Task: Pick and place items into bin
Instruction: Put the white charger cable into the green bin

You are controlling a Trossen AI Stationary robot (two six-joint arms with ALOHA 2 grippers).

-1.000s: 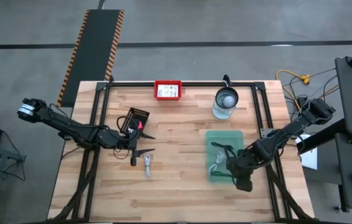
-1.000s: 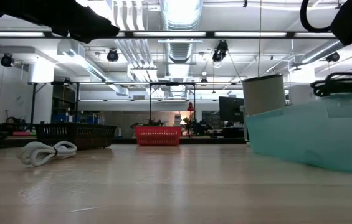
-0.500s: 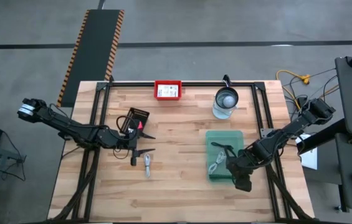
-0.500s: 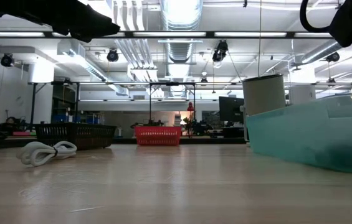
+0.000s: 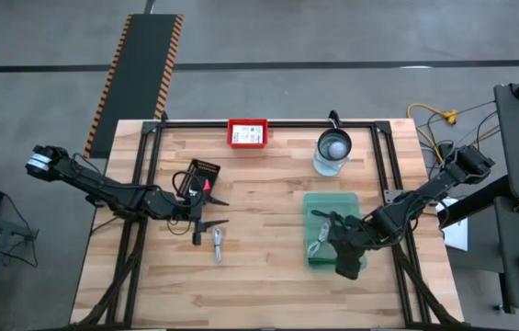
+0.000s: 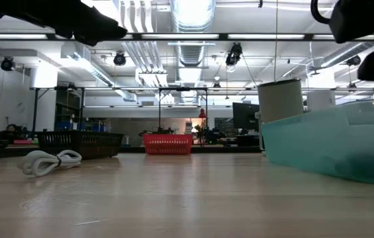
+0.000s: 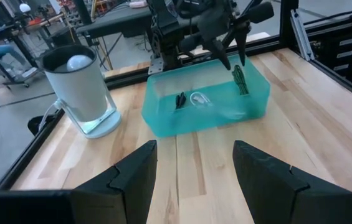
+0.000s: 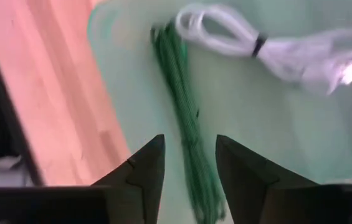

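table point(image 5: 268, 276): wood top, everything below placed relative to the teal bin.
bin point(image 5: 352, 204): teal, sat on the table's right half, just below the glass jar point(image 5: 332, 152).
left arm: parked well left of the bin; left gripper point(image 5: 211, 211) released, jaws apart, holding nothing, aimed toward the bin.
right arm: reached in from the right; right gripper point(image 5: 339, 234) hung over the bin's lower half, fingers parted, nothing between them.
progress: partly done. Inside the bin lay a white coiled cable point(image 8: 275, 42), a green tie point(image 8: 185, 130) and a small black piece point(image 7: 180, 100), probably a clip, too small to tell.
left to do: well left of the bin, a dark card-like item with a pink bit point(image 5: 203, 176) and a small white coiled cable point(image 5: 217, 245) were not yet binned.
red tray point(image 5: 248, 133): up-left of the bin at the table's far edge, white cards inside.
high view only: showed the leftover items and both arms at once.
right wrist view only: showed the green tie lying flat on the bin floor, free of the fingers.
left wrist view only: showed the black piece beside the cable inside the bin.
low view: showed a second white coiled cable point(image 6: 47, 160) lying on the table, well apart from the bin wall, still outside.
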